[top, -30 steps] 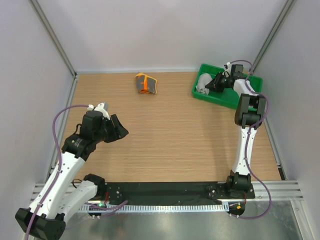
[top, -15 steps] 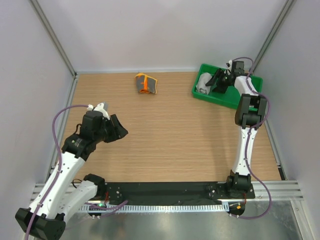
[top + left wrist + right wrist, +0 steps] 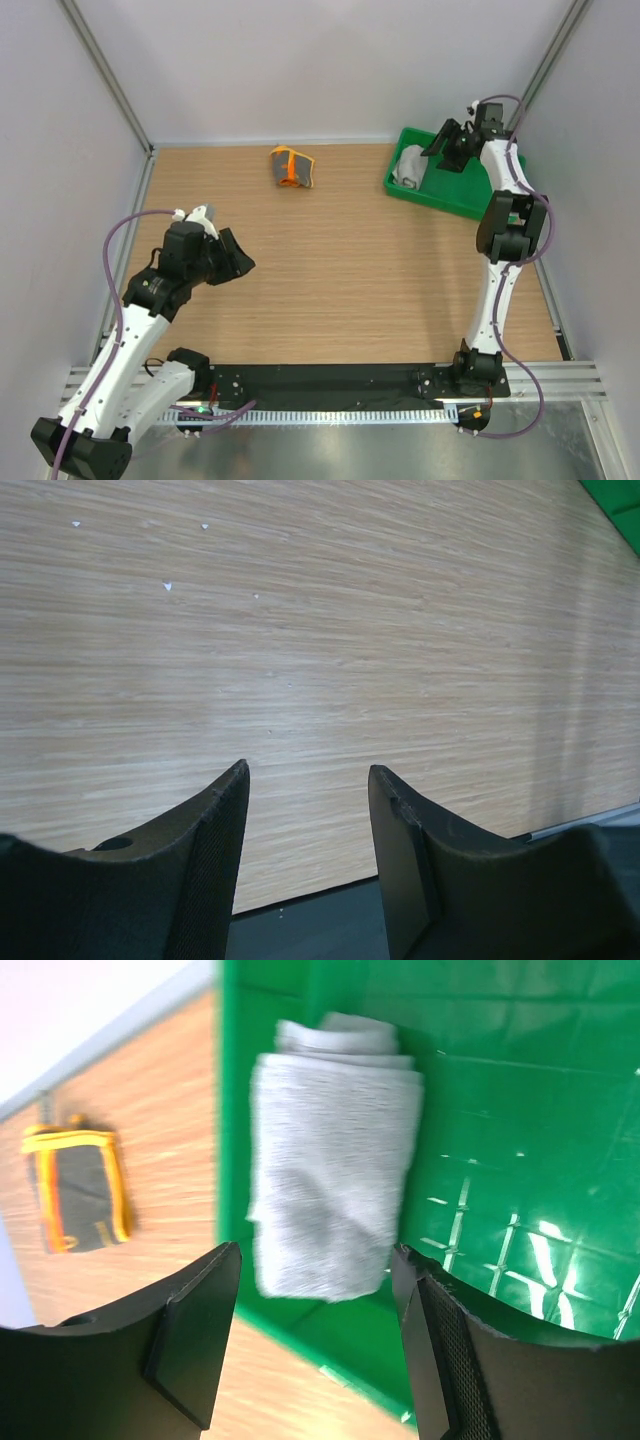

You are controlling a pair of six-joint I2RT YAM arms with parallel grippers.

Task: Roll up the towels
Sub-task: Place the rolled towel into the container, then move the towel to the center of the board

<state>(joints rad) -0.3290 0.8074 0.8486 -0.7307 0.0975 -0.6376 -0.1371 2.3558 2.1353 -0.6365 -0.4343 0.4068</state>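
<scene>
Right gripper hangs above the green tray, jaws spread wide and nothing between them. Directly under it, inside the tray, the light grey towel lies as a bundle against the tray wall that faces the open wood. It looks rolled, with layers showing at one end, though the near edge sags a little loose.

The orange and yellow patterned towel is outside the tray and well apart from it, lying on the table beyond that same wall. It sits as a compact bundle, grey backing showing; whether it counts as fully rolled, I cannot tell.

The left gripper is far from the tray, on the opposite side of the table. It is partly open, with only bare wood showing between its fingers.

Now the hazards. A fingertip passing low over the tray could snag the loose grey edge and drag the roll open. A bump on the tray wall could slide the light tray. And at the patterned towel, a pinch on just the top layer would unwind it as it lifts.
</scene>
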